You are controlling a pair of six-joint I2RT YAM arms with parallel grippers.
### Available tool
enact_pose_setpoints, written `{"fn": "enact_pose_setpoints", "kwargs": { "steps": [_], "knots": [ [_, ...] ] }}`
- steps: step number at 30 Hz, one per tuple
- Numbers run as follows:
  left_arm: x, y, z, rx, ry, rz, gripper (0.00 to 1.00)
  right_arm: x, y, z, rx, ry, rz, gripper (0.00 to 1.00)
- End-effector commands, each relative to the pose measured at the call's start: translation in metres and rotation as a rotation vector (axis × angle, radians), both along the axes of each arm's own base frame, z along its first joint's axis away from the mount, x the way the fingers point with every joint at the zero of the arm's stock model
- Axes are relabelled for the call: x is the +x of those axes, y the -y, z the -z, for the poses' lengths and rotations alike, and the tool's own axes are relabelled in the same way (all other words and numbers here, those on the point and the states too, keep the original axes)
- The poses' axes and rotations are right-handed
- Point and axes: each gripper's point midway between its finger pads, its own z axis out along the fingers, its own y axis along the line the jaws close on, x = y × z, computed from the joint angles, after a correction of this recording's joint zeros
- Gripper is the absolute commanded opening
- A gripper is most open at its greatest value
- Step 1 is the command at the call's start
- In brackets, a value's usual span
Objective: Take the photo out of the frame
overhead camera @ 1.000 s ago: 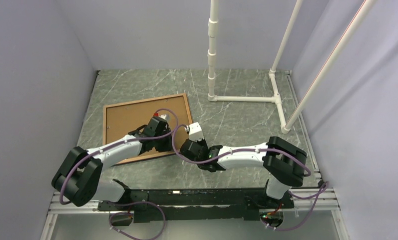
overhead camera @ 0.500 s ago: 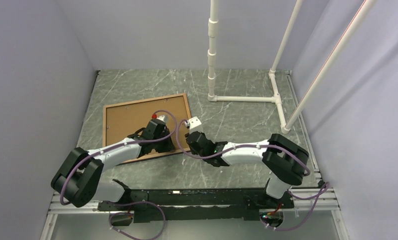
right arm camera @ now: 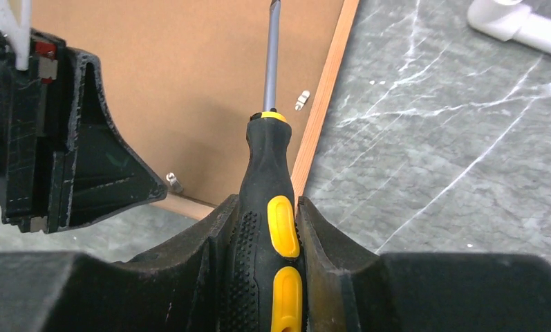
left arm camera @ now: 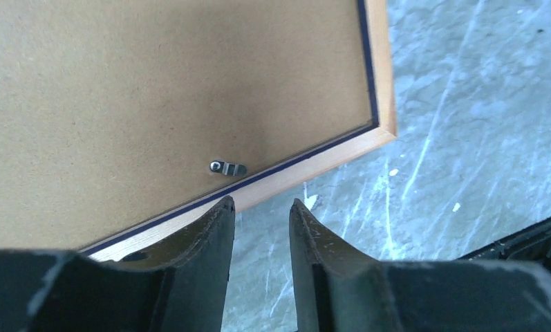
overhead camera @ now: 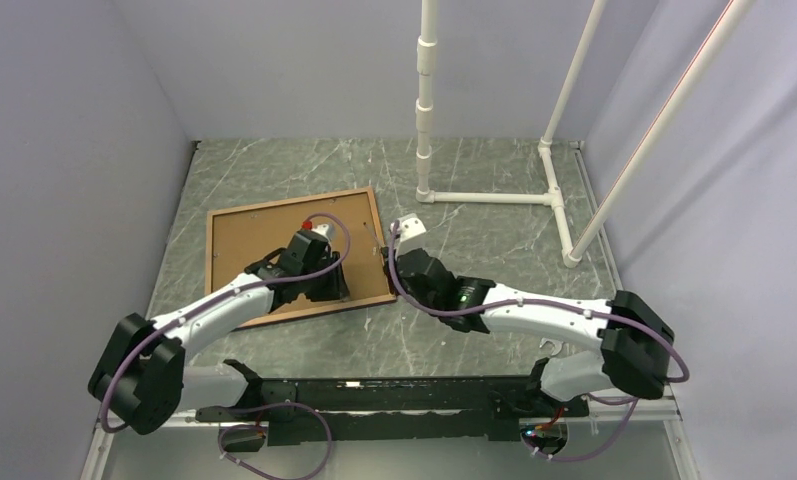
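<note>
The frame (left arm camera: 378, 69) lies face down on the tabletop (left arm camera: 466, 138). The photo (left arm camera: 155, 83) sits inside it, brown back up, held by little metal clips (left arm camera: 228, 167). The right jaws squeeze a screwdriver (right arm camera: 267, 152). The left jaws are a little apart and hold nothing. The tip could slip off a clip and scratch the back, or push the frame away.

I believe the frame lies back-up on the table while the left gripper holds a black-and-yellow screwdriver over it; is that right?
Not quite: the screwdriver is held by the right gripper, not the left. The right wrist view shows its jaws closed on the black-and-yellow handle, with the shaft over the frame. The frame does lie back-up on the table.
</note>
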Motion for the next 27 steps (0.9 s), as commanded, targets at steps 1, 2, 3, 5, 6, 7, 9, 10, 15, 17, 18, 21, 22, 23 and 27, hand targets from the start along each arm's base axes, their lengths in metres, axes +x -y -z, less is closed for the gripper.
{"fn": "enact_pose_setpoints", "kwargs": {
  "steps": [1, 2, 3, 5, 6, 7, 9, 10, 15, 17, 18, 21, 22, 23, 27],
  "knots": [
    [0.007, -0.005, -0.031, 0.011, 0.068, 0.013, 0.41, 0.006, 0.017, -0.026, 0.065, 0.029, 0.062, 0.00],
    [0.006, -0.008, -0.033, 0.016, 0.067, 0.008, 0.42, 0.006, 0.022, -0.023, 0.063, 0.025, 0.069, 0.00],
    [0.005, -0.010, -0.035, 0.019, 0.070, 0.002, 0.44, 0.005, 0.026, -0.021, 0.063, 0.021, 0.075, 0.00],
    [0.002, -0.016, -0.038, 0.022, 0.072, -0.017, 0.50, 0.003, 0.033, -0.018, 0.067, 0.013, 0.083, 0.00],
    [0.001, -0.021, -0.039, 0.030, 0.074, -0.033, 0.53, 0.002, 0.035, -0.017, 0.070, 0.010, 0.082, 0.00],
    [-0.001, -0.026, -0.041, 0.038, 0.075, -0.049, 0.57, 0.000, 0.037, -0.015, 0.074, 0.006, 0.081, 0.00],
    [-0.006, -0.037, -0.044, 0.053, 0.062, -0.068, 0.63, -0.003, 0.040, -0.014, 0.093, 0.004, 0.077, 0.00],
    [-0.005, -0.048, -0.045, 0.082, 0.066, -0.101, 0.65, -0.005, 0.042, -0.012, 0.098, 0.000, 0.072, 0.00],
    [-0.008, -0.110, -0.049, 0.184, 0.025, -0.261, 0.74, -0.014, 0.038, -0.005, 0.127, -0.004, 0.011, 0.00],
    [-0.006, -0.138, -0.054, 0.203, 0.016, -0.357, 0.79, -0.018, 0.037, -0.004, 0.131, 0.001, -0.018, 0.00],
    [-0.003, -0.155, -0.058, 0.198, 0.010, -0.425, 0.82, -0.020, 0.037, -0.005, 0.132, 0.003, -0.034, 0.00],
    [0.004, -0.189, -0.065, 0.157, -0.014, -0.585, 0.88, -0.027, 0.036, -0.009, 0.145, 0.010, -0.083, 0.00],
    [0.007, -0.203, -0.064, 0.152, -0.023, -0.642, 0.89, -0.030, 0.037, -0.013, 0.155, 0.015, -0.097, 0.00],
    [0.010, -0.215, -0.060, 0.144, -0.044, -0.690, 0.89, -0.033, 0.038, -0.014, 0.165, 0.018, -0.112, 0.00],
    [0.012, -0.264, -0.038, 0.102, -0.162, -0.883, 0.94, -0.042, 0.044, -0.023, 0.205, 0.028, -0.135, 0.00]
  ]
}}
